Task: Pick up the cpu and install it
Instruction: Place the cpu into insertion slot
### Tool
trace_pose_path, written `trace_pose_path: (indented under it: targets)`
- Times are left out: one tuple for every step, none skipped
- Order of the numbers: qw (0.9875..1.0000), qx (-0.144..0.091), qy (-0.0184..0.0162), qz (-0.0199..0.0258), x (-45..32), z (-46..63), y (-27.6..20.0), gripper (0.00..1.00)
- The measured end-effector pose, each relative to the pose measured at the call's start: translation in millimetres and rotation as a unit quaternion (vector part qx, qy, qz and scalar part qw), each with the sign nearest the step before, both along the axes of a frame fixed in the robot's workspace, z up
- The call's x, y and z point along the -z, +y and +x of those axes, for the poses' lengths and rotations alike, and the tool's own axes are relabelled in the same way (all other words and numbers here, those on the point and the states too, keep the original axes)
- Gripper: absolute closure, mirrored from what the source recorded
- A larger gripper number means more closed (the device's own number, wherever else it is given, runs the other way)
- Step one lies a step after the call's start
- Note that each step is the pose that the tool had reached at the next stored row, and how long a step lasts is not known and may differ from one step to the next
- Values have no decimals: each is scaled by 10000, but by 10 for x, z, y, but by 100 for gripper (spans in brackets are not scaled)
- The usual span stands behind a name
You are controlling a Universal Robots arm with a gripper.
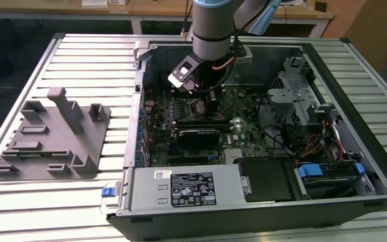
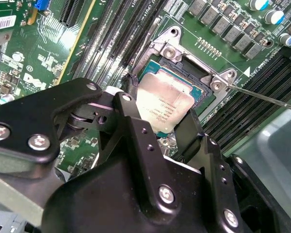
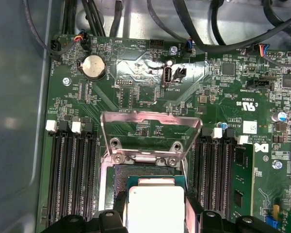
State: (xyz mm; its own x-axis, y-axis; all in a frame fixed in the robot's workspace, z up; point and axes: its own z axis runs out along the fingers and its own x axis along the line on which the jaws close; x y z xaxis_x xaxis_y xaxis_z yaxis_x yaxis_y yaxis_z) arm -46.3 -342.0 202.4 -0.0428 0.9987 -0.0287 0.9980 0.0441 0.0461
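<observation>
At the exterior view's left, a grey fixture block (image 1: 52, 136) rests on the slatted bench (image 1: 79, 45). Just beside it toward the right lies an open computer case (image 1: 247, 222), with a silver power supply (image 1: 180, 189) at its near edge. The green motherboard (image 1: 247, 131) lies flat inside. The arm (image 1: 210, 30) reaches down from above into the case, over the middle of the board. Further right are a metal drive cage (image 1: 301, 96) and a bundle of coloured wires (image 1: 311, 148).

In the second wrist view the two black fingers (image 2: 131, 126) pinch the cpu (image 2: 165, 104) by opposite edges, its silver top facing up. It sits slightly tilted over the open socket (image 2: 196, 87). Whether it touches the socket cannot be told.

In the first wrist view the cpu (image 3: 155, 208) overlaps the near part of the socket (image 3: 140, 174). The socket's hinged metal plate (image 3: 150, 121) is raised open beyond it. Rows of memory slots (image 3: 70, 165) run along both sides of the socket, and a coin battery (image 3: 93, 66) sits further off.
</observation>
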Motion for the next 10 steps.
trace_pose_path:
  targets:
    - [10000, 0, 0, 0, 3, -1, 3, 45]
    - [10000, 0, 0, 0, 4, -2, 7, 45]
    - [10000, 0, 0, 0, 7, -3, 11, 45]
    - [10000, 0, 0, 0, 9, -4, 15, 45]
    - [10000, -1, 0, 0, 12, -4, 18, 45]
    - [10000, -1, 0, 0, 15, -4, 21, 45]
    - [10000, -1, 0, -1, 19, -4, 24, 45]
    - [10000, -1, 1, -1, 23, -4, 28, 45]
    - [10000, -1, 1, -1, 28, -4, 33, 45]
    - [10000, -1, 1, -1, 33, -4, 37, 45]
